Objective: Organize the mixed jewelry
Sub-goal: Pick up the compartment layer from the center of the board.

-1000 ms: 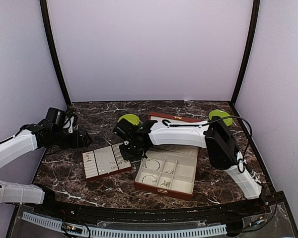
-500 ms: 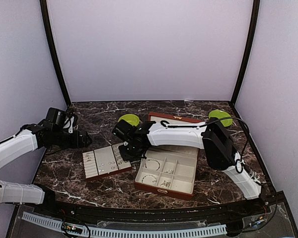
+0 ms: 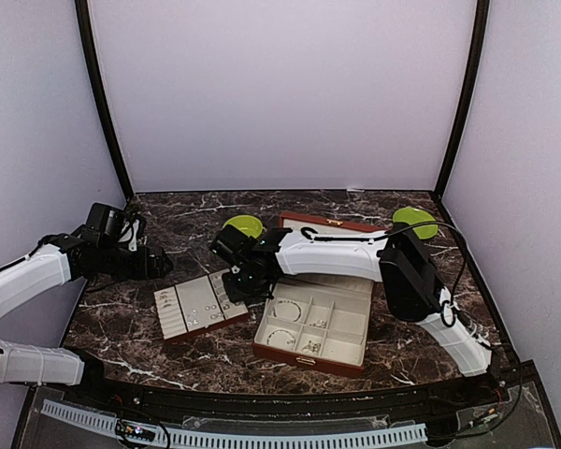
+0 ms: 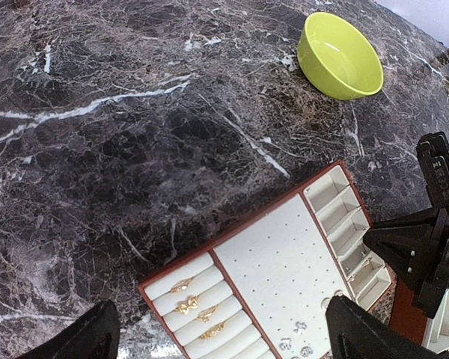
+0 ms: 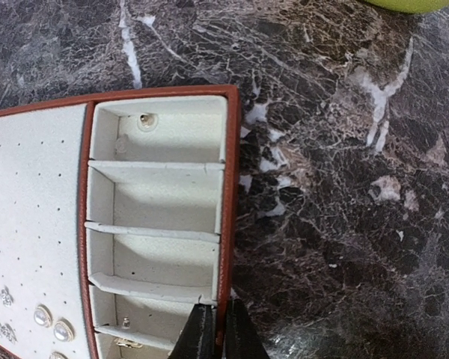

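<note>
A red-brown tray (image 3: 196, 304) lined in cream lies left of the open red-brown box (image 3: 313, 323). My right gripper (image 5: 220, 329) is shut on the tray's right rim (image 5: 230, 187), one finger inside a compartment and one outside. The jewelry in the tray includes gold rings (image 4: 187, 303) in the ring rolls, small silvery studs (image 4: 295, 340) on the pin pad, and pearl studs (image 5: 52, 325). More thin silvery pieces (image 3: 285, 311) lie in the box's compartments. My left gripper (image 4: 221, 314) hangs open above the tray's left half, holding nothing.
A lime-green bowl (image 3: 243, 225) stands behind the tray, and a lime-green plate (image 3: 415, 222) sits at the back right. The box's lid (image 3: 327, 224) stands open behind it. Dark marble tabletop (image 4: 135, 134) stretches left of the tray.
The right gripper's jaws have closed onto the tray's rim, and that arm has edged slightly left. The left arm has not moved.
</note>
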Robot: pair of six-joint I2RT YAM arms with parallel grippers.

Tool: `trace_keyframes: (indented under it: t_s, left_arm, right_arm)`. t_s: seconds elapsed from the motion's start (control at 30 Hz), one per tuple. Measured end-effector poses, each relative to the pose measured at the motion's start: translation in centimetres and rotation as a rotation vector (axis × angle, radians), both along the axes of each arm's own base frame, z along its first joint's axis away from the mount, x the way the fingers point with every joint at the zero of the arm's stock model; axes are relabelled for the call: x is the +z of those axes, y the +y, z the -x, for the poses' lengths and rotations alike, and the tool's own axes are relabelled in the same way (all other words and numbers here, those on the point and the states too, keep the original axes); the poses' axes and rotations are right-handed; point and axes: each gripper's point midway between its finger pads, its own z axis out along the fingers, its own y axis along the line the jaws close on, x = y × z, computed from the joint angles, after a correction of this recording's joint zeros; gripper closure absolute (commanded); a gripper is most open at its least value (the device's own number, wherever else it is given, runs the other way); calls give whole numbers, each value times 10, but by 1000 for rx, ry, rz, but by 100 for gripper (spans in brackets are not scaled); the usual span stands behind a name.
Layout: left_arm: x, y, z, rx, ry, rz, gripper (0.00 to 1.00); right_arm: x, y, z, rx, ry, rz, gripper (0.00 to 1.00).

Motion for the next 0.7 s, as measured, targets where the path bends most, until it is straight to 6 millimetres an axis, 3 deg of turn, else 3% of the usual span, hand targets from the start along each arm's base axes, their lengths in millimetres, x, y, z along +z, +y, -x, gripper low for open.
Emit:
trace_keyframes:
  t_s: [0.2, 0.7]
  left_arm:
    - [0, 2, -1, 8, -3, -10, 1]
    - [15, 10, -2, 38, -64, -28, 1]
  right_arm:
    - [1, 0, -1, -12, -4, 2, 100]
    - [1, 0, 3, -34, -13, 10, 100]
